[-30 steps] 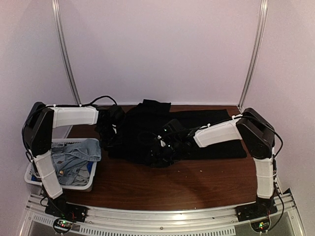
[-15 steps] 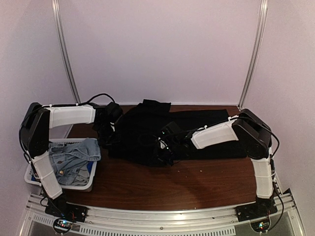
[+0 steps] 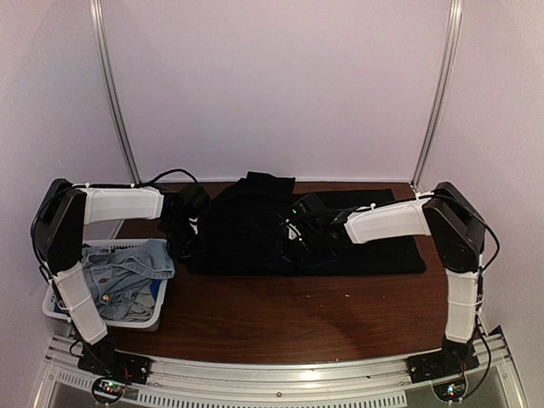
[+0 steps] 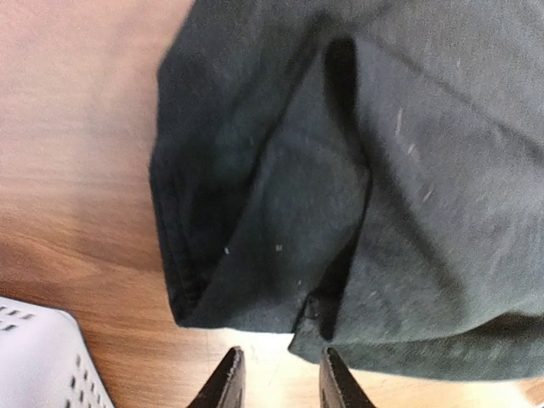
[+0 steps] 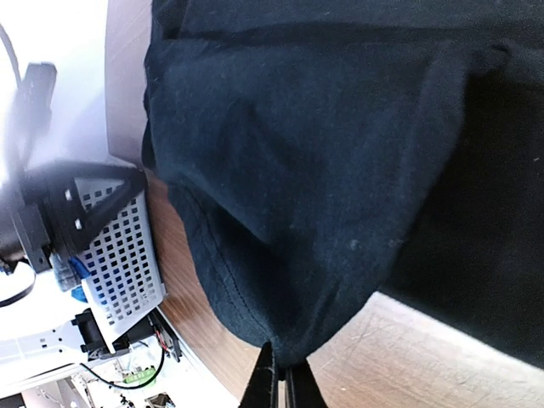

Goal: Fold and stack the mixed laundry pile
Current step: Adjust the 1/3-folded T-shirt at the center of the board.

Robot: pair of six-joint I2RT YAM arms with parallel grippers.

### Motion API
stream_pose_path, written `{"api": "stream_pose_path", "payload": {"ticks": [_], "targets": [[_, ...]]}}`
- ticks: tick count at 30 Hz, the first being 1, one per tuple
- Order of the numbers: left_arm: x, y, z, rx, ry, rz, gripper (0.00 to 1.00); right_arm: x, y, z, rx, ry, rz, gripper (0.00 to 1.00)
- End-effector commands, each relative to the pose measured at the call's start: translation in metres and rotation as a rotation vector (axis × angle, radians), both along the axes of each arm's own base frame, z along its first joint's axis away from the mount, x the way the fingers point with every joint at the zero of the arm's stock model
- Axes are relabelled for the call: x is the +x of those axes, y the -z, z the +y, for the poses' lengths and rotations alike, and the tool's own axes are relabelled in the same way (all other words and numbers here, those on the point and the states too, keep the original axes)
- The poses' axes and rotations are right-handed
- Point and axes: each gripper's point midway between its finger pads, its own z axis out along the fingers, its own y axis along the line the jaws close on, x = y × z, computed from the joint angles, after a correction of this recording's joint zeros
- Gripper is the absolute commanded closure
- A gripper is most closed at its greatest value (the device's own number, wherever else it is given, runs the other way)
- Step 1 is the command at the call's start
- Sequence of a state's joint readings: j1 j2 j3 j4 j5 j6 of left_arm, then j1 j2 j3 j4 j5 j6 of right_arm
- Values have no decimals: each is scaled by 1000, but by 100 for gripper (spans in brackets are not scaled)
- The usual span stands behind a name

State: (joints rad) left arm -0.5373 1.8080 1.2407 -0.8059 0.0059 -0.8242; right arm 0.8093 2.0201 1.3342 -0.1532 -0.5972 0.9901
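Observation:
A large black shirt [image 3: 357, 229] lies spread across the back of the brown table [image 3: 323, 314]. My right gripper [image 3: 295, 234] hovers over the shirt's middle. In the right wrist view it [image 5: 281, 361] is shut on a hem of the black shirt [image 5: 306, 170], which hangs from it, lifted off the wood. My left gripper [image 3: 181, 231] stands at the shirt's left edge. In the left wrist view it [image 4: 280, 355] is open over bare wood, just short of a folded corner of the shirt [image 4: 340, 195], with nothing between its fingers. A light-blue denim piece [image 3: 127, 268] lies in the basket.
A white slatted basket [image 3: 59, 310] sits at the near left of the table, beside the left arm; its corner [image 4: 38, 357] shows in the left wrist view and its wall [image 5: 119, 246] in the right wrist view. Metal frame posts rise at the back corners.
My right gripper has shut on the shirt's near edge and drawn it a little toward the back of the table. The bunched lump at the shirt's front is gone. The left arm barely shifted.

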Motion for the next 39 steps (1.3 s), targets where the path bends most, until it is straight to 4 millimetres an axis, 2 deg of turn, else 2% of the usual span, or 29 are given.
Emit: {"api": "stream_pose_path", "payload": {"ticks": [1, 8, 13, 28, 30, 32, 36, 39], "targets": [[-10, -4, -7, -59, 42, -2, 69, -2, 15, -11, -45, 6, 16, 100], [-25, 11, -17, -95, 67, 39, 68, 1, 29, -23, -82, 26, 49, 100], [-29, 19, -24, -102, 81, 51, 68, 0, 32, -22, -71, 26, 64, 100], [-25, 40, -29, -105, 69, 52, 68, 1, 30, -19, -67, 15, 61, 100], [-26, 41, -29, -108, 67, 54, 71, 1, 29, -18, -65, 13, 56, 100], [-26, 38, -29, -114, 64, 51, 78, 3, 26, -18, -65, 11, 51, 100], [-25, 27, -32, -137, 54, 39, 100, 8, 12, -13, -50, 5, 19, 100], [-19, 13, -33, -140, 51, 15, 100, 11, 5, -12, -52, -2, 2, 100]]}}
